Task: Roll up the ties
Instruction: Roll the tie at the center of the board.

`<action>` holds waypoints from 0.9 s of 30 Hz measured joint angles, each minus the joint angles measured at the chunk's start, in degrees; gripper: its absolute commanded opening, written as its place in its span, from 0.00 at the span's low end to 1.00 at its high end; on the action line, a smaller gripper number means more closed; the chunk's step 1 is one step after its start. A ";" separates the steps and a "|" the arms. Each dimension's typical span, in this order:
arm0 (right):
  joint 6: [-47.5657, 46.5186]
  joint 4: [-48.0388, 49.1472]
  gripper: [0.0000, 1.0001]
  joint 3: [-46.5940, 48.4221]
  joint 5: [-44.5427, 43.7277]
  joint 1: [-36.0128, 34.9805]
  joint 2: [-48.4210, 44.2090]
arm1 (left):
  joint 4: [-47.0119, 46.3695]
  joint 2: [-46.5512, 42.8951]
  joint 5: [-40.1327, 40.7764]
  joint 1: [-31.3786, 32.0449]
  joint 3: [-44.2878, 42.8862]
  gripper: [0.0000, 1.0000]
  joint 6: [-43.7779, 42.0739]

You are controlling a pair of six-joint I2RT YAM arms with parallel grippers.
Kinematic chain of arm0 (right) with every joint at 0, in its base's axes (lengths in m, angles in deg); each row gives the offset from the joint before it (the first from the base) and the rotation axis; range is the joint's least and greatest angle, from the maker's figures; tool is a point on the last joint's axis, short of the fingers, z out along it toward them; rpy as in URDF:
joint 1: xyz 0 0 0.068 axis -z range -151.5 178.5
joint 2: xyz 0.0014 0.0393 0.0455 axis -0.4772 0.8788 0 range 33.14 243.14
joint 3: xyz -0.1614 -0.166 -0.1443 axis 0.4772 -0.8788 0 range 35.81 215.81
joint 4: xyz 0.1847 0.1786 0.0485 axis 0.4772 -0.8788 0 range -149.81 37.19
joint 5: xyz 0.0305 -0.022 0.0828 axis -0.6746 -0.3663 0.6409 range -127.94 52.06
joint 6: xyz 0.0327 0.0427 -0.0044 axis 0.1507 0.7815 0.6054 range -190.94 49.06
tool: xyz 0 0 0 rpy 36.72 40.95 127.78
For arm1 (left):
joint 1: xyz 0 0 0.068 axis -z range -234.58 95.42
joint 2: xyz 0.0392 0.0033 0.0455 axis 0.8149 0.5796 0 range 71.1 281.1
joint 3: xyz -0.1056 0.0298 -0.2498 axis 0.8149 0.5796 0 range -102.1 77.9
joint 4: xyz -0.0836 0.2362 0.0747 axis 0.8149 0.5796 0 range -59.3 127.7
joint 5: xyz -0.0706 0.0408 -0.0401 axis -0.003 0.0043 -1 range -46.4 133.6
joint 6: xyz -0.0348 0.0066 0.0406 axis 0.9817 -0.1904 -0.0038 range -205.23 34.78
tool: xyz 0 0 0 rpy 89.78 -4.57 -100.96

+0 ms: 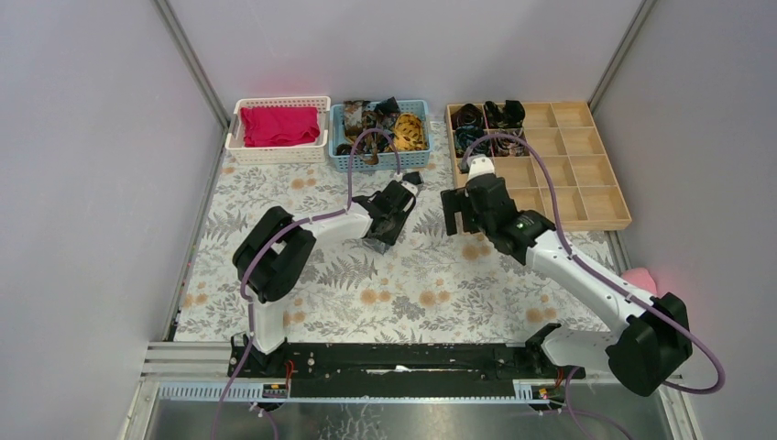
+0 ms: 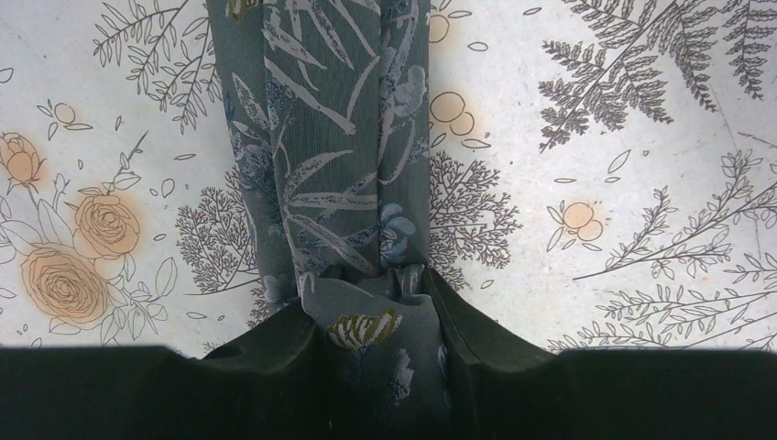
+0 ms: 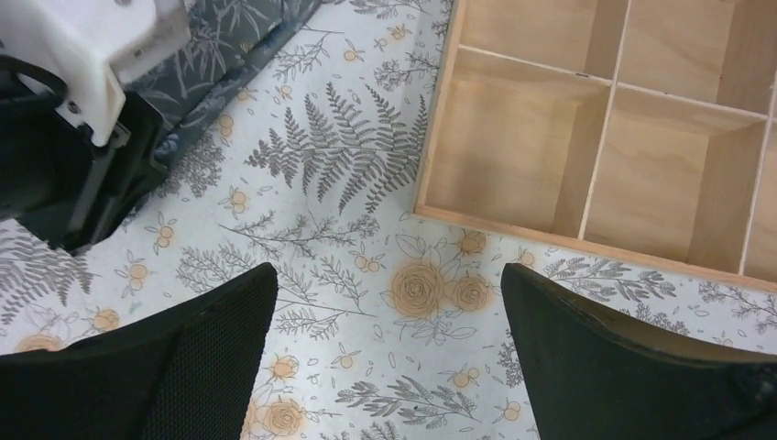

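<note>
Left pincer (image 2: 376, 316) grips a grey-green floral tie (image 2: 321, 137) lying on the surface (image 2: 596, 183). Right pincer (image 3: 387, 275) gapes wide, empty, beside the wooden tray (image 3: 513, 147).

Left of the wooden tray (image 1: 596, 171), the left gripper (image 1: 379, 235) hides most of the tie (image 2: 321, 156) from overhead. In the left wrist view, the tie's near end is buried between the fingers (image 2: 247, 376), and its far end is cut off at the top edge. Ties (image 1: 389, 128) in the basket (image 1: 408, 161) left of the tray: too small to count.
</note>
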 measured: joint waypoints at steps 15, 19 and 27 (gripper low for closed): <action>-7.52 3.61 1.00 -0.55 -29.09 -37.59 11.28 | 1.31 0.68 -1.01 -0.35 -1.16 0.41 -0.02; -11.41 3.28 1.00 2.25 -37.64 -44.70 25.53 | 1.70 0.98 -1.07 -0.35 -1.57 0.41 -0.02; -22.51 5.33 1.00 12.39 -45.20 -47.91 47.34 | 1.90 1.22 -1.20 -0.35 -1.86 0.41 -0.02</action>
